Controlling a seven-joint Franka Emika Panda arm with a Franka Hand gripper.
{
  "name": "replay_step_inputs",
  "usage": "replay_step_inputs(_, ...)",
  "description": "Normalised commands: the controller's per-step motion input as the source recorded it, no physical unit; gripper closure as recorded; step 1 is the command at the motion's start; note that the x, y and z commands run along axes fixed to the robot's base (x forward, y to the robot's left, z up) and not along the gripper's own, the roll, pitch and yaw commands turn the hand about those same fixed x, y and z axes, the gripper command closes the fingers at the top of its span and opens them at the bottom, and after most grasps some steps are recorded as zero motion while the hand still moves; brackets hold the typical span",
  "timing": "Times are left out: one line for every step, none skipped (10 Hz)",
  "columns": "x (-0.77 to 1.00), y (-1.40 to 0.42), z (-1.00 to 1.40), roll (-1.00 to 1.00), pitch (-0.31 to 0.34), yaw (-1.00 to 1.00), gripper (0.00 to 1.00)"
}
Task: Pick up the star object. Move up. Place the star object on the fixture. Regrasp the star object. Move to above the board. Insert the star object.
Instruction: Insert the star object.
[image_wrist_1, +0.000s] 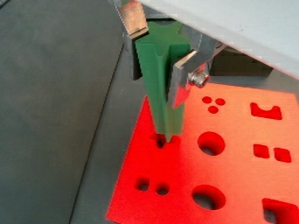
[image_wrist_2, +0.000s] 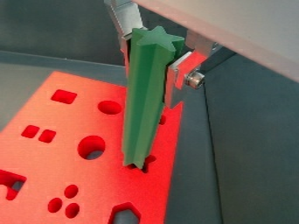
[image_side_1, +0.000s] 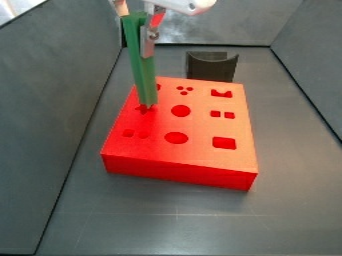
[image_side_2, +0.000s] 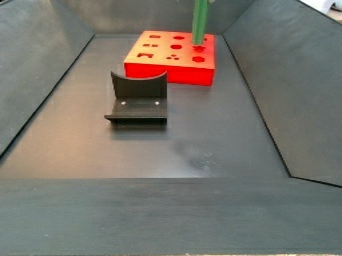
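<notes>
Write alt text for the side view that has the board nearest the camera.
The gripper holds a green star peg upright, its lower tip at a hole near the middle of the left edge of the red board. The dark fixture stands empty behind the board, on a dark grey floor.

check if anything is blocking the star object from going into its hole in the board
Nothing visible does. The gripper, above the board, holds the star object upright, jaws clamped near its top. Its lower tip already meets the board's surface at a hole near the middle of one edge. The fixture stands well apart on the floor.
</notes>
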Motion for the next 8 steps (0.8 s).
replay_step_inputs(-0.24,0.00,-0.08,-0.02,0.000,-0.14,1.00)
replay_step_inputs(-0.13,0.00,-0.02,-0.04,0.000,-0.12,1.00)
replay_step_inputs(-0.02,0.00,-0.03,-0.05,0.000,-0.11,1.00)
replay_step_inputs(0.00,0.00,-0.04,-0.06,0.000,-0.13,1.00)
replay_step_inputs(0.11,0.04,-0.04,-0.07,0.000,-0.19,1.00)
replay_step_inputs(0.12,0.05,-0.05,-0.07,0.000,-0.18,1.00)
replay_step_inputs(0.07,0.02,-0.04,-0.06,0.000,-0.15,1.00)
replay_step_inputs(0.00,0.00,-0.03,-0.04,0.000,-0.11,1.00)
